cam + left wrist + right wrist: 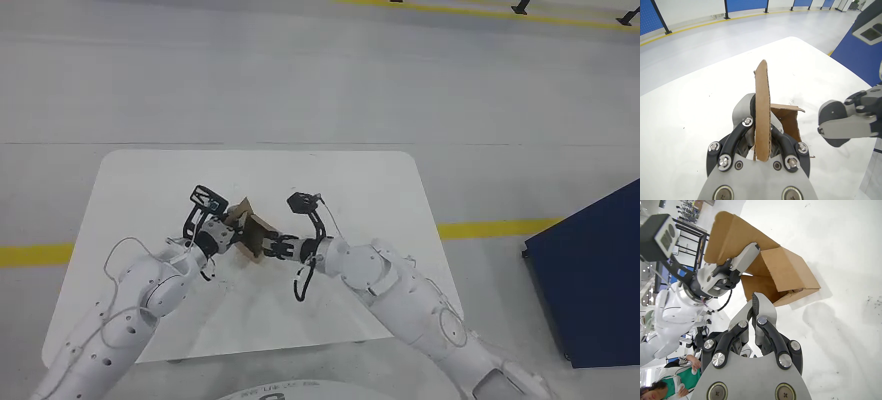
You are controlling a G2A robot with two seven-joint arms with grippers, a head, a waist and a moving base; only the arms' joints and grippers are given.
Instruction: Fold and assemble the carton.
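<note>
A brown carton lies partly unfolded on the white table, near its middle. In the left wrist view, my left gripper is shut on one upright flap of the carton, which I see edge-on, with the open box body beyond. The right wrist view shows the carton with its open mouth towards me and the left gripper clamped on the raised flap. My right gripper is shut with nothing in it, a short way in front of the carton's open end. From the top, the right gripper sits just beside the box.
A dark blue panel stands off the table's right side. Bare table surface lies all around the carton. A yellow floor line runs behind the table.
</note>
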